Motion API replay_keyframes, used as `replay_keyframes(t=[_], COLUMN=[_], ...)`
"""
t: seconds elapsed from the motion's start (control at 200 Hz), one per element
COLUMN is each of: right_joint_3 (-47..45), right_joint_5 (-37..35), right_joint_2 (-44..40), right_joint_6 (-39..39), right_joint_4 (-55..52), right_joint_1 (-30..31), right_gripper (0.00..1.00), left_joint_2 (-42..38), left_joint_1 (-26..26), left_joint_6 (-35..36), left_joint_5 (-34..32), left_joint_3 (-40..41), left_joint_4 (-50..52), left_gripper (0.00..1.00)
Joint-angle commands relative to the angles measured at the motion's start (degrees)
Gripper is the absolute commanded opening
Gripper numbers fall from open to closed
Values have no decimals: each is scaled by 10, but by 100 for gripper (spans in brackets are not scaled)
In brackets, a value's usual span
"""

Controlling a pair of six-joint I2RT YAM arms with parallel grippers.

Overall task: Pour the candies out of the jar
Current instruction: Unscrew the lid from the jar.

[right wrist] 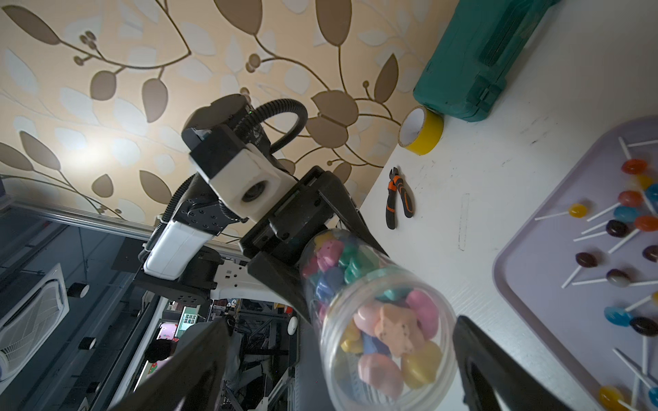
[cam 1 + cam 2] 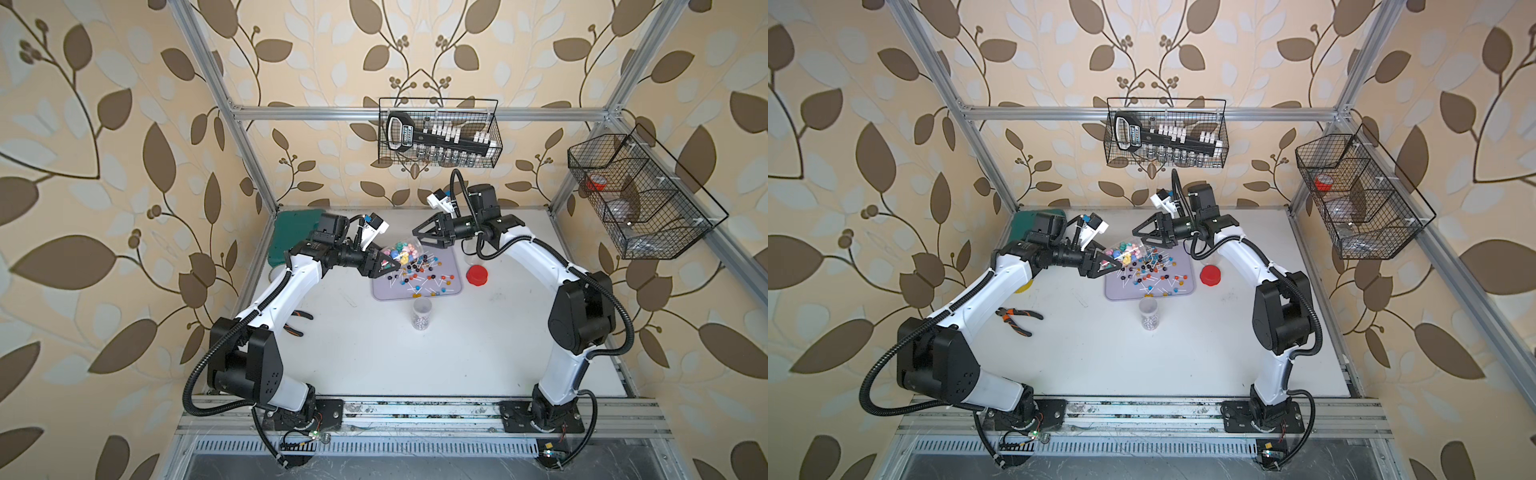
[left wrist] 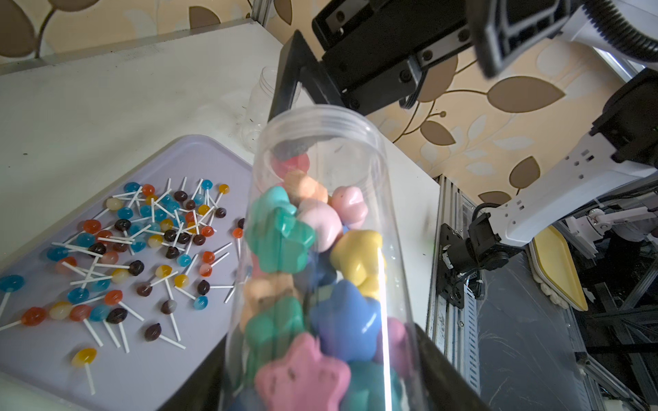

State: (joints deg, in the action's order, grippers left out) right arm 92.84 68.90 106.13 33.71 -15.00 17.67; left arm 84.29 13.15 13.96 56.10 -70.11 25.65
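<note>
Star-shaped candies [image 3: 281, 231] fill the jar [image 3: 322, 142], clamped base-end in your left claw [image 2: 386, 265] over a corner of the tray [image 2: 386, 293]. Its long axis points mouth-first at the right claw [image 2: 417, 240], jaws apart. Tilt with the left.

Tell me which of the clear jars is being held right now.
The jar of pastel stars, clamped tilted in the left gripper; the swirl-candy jar and the empty-looking jar stand free on the table.
</note>
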Motion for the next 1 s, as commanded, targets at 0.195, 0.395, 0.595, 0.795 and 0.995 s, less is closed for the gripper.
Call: replay_keyframes(t=[0.195, 0.395, 0.595, 0.795, 0.995], right_joint_3=[-56, -90, -96, -44, -12], right_joint_5=[42, 65, 61, 32, 26], right_joint_2=[-86, -128, -125, -98, -72], right_joint_6=[43, 26, 19, -24, -38], right_joint_4=[71, 77, 77, 12, -7], right_joint_1=[-64, -72, -69, -40, -22], right_gripper=[88, 86, 86, 86, 83], left_joint_2=[-4, 21, 28, 27, 20], left_joint_1=[-2, -2, -2, -1, -1], left_joint_6=[-97, -113, -98, -79, -74], left_joint_5=[129, 177, 186, 188, 189], left_joint_3=[-33, -76, -95, -100, -94], left_joint_4=[-153, -152, -121, -90, -83], left_gripper=[50, 50, 51, 52, 54])
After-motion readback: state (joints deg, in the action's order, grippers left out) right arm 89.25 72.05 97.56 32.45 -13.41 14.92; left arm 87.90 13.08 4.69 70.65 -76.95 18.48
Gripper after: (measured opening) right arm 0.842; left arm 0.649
